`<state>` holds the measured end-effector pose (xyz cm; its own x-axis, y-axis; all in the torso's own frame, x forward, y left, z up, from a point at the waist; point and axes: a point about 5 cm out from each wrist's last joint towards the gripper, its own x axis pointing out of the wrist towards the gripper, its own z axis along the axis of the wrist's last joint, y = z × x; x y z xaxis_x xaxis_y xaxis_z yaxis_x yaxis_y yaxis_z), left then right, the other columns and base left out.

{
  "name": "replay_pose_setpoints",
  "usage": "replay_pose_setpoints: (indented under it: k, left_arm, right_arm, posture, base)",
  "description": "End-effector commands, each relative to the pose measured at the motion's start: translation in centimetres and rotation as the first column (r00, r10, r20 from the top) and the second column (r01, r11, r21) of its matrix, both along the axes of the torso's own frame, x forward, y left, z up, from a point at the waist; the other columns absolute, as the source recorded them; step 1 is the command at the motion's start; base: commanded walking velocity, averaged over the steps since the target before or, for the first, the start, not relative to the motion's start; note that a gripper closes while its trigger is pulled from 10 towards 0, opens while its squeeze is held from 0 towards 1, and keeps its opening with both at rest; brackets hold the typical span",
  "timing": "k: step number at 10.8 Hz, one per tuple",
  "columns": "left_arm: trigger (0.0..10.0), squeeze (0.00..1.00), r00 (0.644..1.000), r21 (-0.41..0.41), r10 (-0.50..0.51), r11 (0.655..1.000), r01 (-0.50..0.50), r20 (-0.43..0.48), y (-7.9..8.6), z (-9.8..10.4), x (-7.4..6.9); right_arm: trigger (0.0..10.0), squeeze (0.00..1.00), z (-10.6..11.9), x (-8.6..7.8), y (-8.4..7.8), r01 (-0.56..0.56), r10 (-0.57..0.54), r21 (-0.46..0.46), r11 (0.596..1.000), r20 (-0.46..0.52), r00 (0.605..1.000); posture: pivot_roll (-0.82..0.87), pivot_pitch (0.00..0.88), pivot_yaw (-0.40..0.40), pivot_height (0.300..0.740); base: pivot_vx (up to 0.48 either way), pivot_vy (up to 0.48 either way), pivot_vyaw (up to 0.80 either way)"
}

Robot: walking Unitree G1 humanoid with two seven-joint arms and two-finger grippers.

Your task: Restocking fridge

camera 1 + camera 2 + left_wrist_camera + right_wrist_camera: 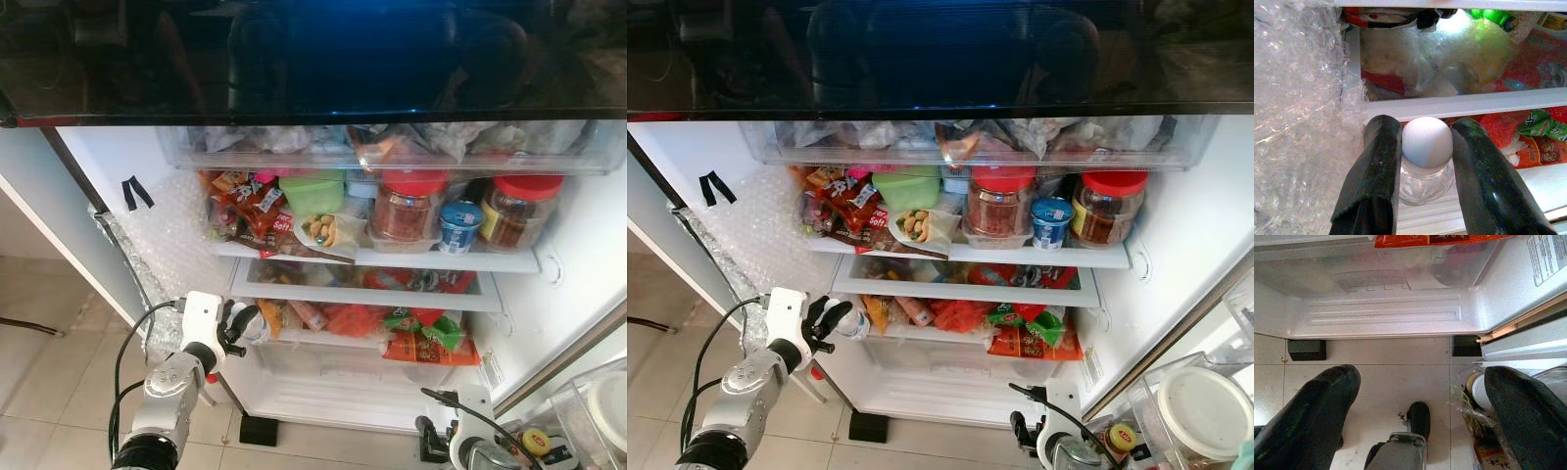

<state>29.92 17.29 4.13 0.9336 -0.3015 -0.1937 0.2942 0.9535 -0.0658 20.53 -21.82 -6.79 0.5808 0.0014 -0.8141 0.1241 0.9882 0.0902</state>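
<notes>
My left gripper is shut on a small clear bottle with a white cap, one black finger on each side of the cap. It holds the bottle at the left end of the fridge's lower shelf, close to the bubble-wrapped wall. My right gripper hangs open and low over the tiled floor, in front of the fridge's bottom edge, with nothing between its fingers.
The upper shelf holds two red-lidded jars, a green box and a blue-lidded cup. Snack packets crowd the lower shelf. A clear drawer sits below. Door-side containers stand at the right.
</notes>
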Motion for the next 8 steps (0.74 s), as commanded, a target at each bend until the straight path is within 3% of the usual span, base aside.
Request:
replay_pose_setpoints:
  k: [1,8]
  left_arm:
    - [10.0,0.00,1.000,0.002,0.013,1.000,-0.013,0.016,0.39,0.45,0.20]
    - [10.0,0.00,1.000,0.000,0.006,1.000,-0.006,0.026,0.00,0.72,0.50]
  right_arm:
    - [10.0,0.00,0.24,0.33,-0.21,-0.009,0.009,-0.012,1.000,0.012,1.000]
    - [10.0,0.00,0.41,0.57,-0.22,-0.023,0.023,-0.002,1.000,0.023,0.999]
  posture:
    - [-0.06,0.061,0.058,0.740]
    - [-0.05,0.051,0.050,0.630]
  base:
    - [0.000,0.000,0.00]
    - [0.000,0.000,0.00]
